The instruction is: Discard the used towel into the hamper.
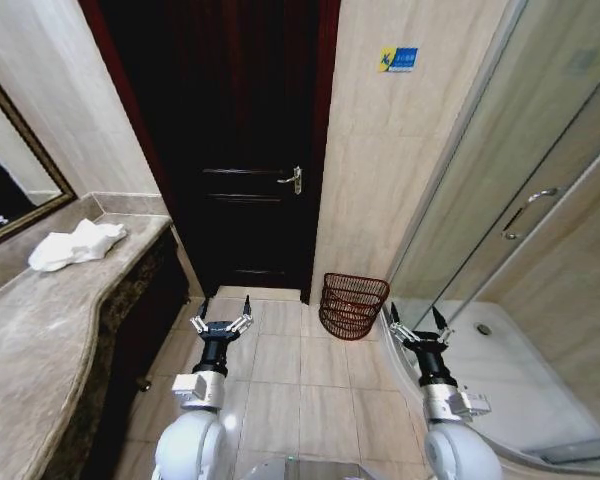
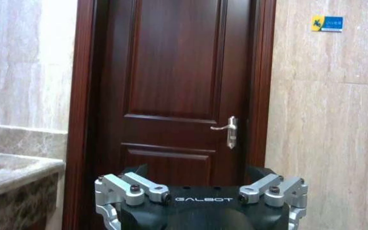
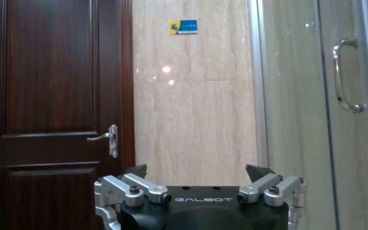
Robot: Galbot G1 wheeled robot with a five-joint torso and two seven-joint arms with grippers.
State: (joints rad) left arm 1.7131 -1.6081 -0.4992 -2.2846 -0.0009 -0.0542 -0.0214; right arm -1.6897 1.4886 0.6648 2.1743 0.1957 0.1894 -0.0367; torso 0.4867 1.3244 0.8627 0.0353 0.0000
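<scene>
Towel (image 1: 77,245): white, crumpled, lying on the marble counter (image 1: 40,330) at the robot's left, near the counter's far end and just below the dark-framed mirror (image 1: 20,180). Nothing touches it. It sits well apart from both grippers.

Hamper (image 1: 353,305): reddish-brown wire basket on the tiled floor (image 1: 300,390), against the beige wall right of the dark wooden door (image 1: 245,150), just beside the edge of the glass shower enclosure (image 1: 520,230). It stands upright with its mouth open; nothing can be made out inside it.

Left gripper (image 1: 225,327): held above counter height in front of the robot, pointing toward the door, jaws spread wide, holding nothing. The left wrist view confirms the splayed fingers (image 2: 132,184) with the door and its lever handle (image 2: 227,130) beyond.

Right gripper (image 1: 417,325): mirrors it on the other side, near the hamper and the shower's curb, jaws equally wide, empty. Its wrist view looks at the wall, a small blue sign (image 3: 182,27) and the shower door's handle (image 3: 345,74).

Step in hand, by my reading: the very start. No pick-up yet; both arms in a ready pose, the robot facing the door and not the counter.

Next move calls for, I judge: turning or driving toward the counter and bringing the left arm, the nearer one, over the towel and lowering it. A bunched soft cloth wants a deep pinch into its folds from above; a shallow one may catch only a loose corner.
</scene>
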